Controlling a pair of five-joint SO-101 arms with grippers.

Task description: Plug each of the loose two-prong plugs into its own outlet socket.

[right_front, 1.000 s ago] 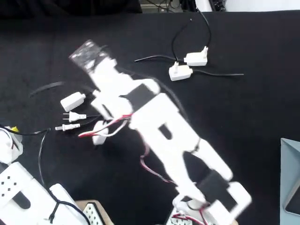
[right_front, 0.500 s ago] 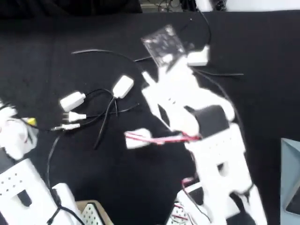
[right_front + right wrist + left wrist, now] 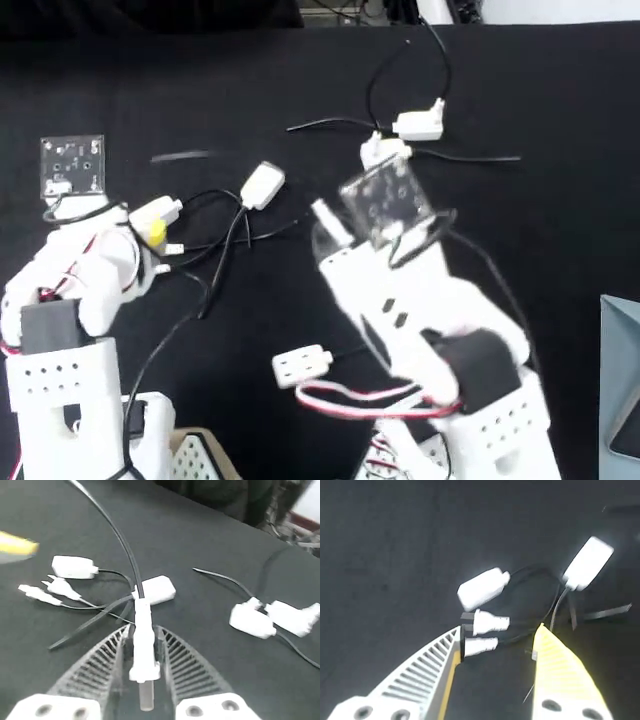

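Note:
My right gripper is shut on a white two-prong plug whose black cable runs away over the table; in the high view this gripper sits mid-table. My left gripper is open, well above two small white plugs lying side by side beyond its fingertips. In the high view the left gripper shows a yellow tip beside those plugs. A white outlet socket lies near the front, between the arms.
White adapter blocks lie about: one next to the left gripper, one mid-table, and two at the back right. Black cables cross the dark cloth between them. A grey box stands at the right edge.
The right arm swung from the back left toward the middle, gripper still shut on its plug. The left arm rose from the front corner toward the two small plugs. The outlet socket shifted frontward.

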